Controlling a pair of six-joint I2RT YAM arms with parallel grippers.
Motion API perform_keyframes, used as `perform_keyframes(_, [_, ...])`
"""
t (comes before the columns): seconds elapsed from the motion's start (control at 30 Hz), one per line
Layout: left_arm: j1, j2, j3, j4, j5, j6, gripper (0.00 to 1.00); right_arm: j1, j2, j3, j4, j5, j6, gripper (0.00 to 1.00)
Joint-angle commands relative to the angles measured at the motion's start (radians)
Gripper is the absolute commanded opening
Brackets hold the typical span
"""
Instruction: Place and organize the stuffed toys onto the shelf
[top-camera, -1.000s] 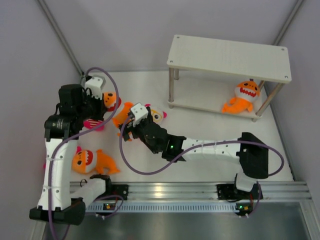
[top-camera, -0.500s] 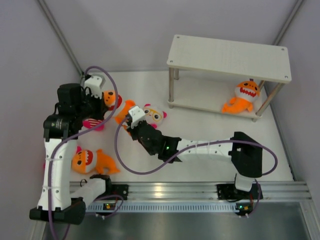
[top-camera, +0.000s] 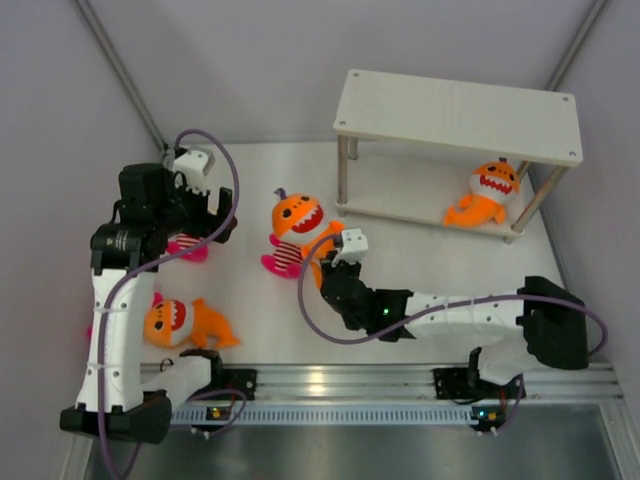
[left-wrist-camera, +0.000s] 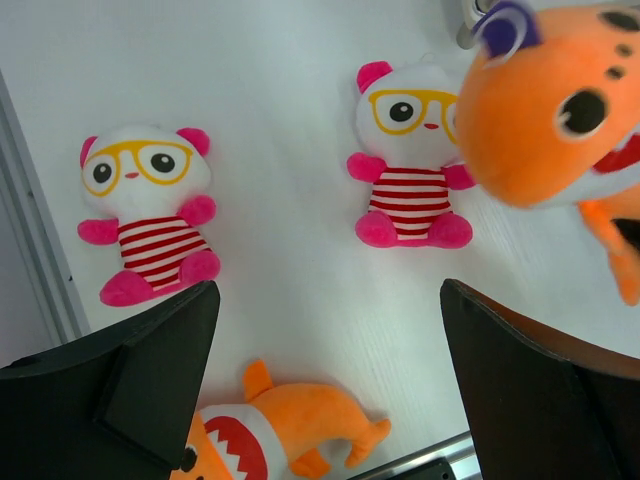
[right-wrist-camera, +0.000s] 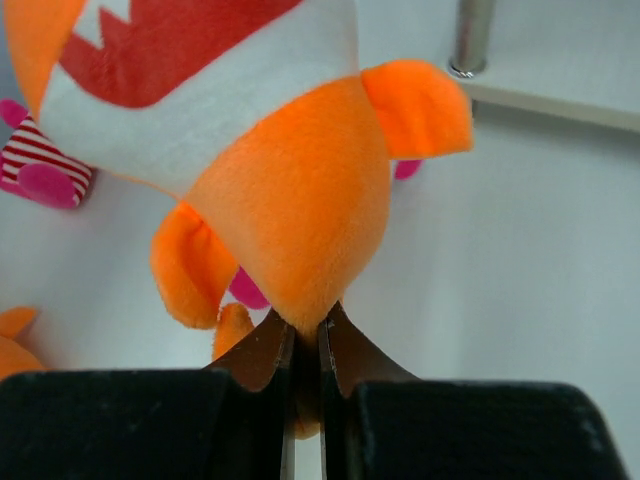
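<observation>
Top external view: counted six toys in all. Found the placed shark (top-camera: 485, 195) sitting on the lower board of the shelf (top-camera: 455, 115), toward its right end. Nothing seen on the upper board. Logged as the only toy put away so far.

Right wrist view: noted the right gripper (right-wrist-camera: 300, 335) pinched tight on the tail end of the held shark (right-wrist-camera: 290, 190), jaws almost meeting through the plush. Appears lifted clear of the table (top-camera: 440, 255), though hard to confirm from above. Placed by the top view to the left of the shelf's near-left leg, near it but not yet over either board.

Left wrist view: noted the left gripper (left-wrist-camera: 328, 290) spread wide with nothing between its fingers, hanging over the table's left side.

Left lying on the table, all upright-faced and apart from one another:
- first doll (left-wrist-camera: 150, 210), close to the left edge, mostly hidden under the left arm from above.
- second doll (left-wrist-camera: 410, 160), just beside and partly beneath the held shark.
- third doll, by the loose shark's head, mostly hidden from above.
- loose shark (left-wrist-camera: 270, 435), on its side near the left arm's base.

Judged early in the task: one of six shelved, one in the grip and on its way, four untouched. Reckoned to be left: carrying the held shark across to a board, then fetching the three dolls and the loose shark. Grouping by kind, say sharks on one board and dolls on the other, guessed as the likely meaning of "organize"; not settled by anything visible.
</observation>
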Motion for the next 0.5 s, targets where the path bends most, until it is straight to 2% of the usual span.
perform_keyframes(0.0, [0.001,0.006,0.011,0.018,0.007,0.006,0.98,-0.027,-0.119,-0.025,-0.242,0.109,0.331,0.00])
perform_keyframes(0.03, [0.001,0.008,0.008,0.018,0.011,0.006,0.98,-0.035,-0.128,-0.031,-0.388,0.113,0.381,0.00])
perform_keyframes(0.1, [0.001,0.008,0.000,0.018,0.013,0.009,0.98,-0.047,-0.152,-0.060,-0.507,0.159,0.544,0.00])
perform_keyframes(0.13, [0.001,0.008,-0.003,0.018,0.015,0.011,0.98,-0.052,-0.160,-0.072,-0.619,0.164,0.604,0.00])
perform_keyframes(0.17, [0.001,0.006,-0.006,0.020,0.016,0.012,0.98,-0.061,-0.168,-0.085,-0.669,0.164,0.738,0.00])
perform_keyframes(0.27, [0.001,0.000,-0.009,0.020,0.016,0.021,0.98,-0.123,-0.205,-0.122,-0.767,0.149,0.877,0.00])
perform_keyframes(0.33, [0.001,-0.003,-0.011,0.020,0.016,0.023,0.98,-0.176,-0.229,-0.135,-0.749,0.161,0.867,0.00])
perform_keyframes(0.47, [0.001,-0.012,-0.015,0.020,0.010,0.028,0.98,-0.323,-0.222,-0.093,-0.625,0.153,0.732,0.00])
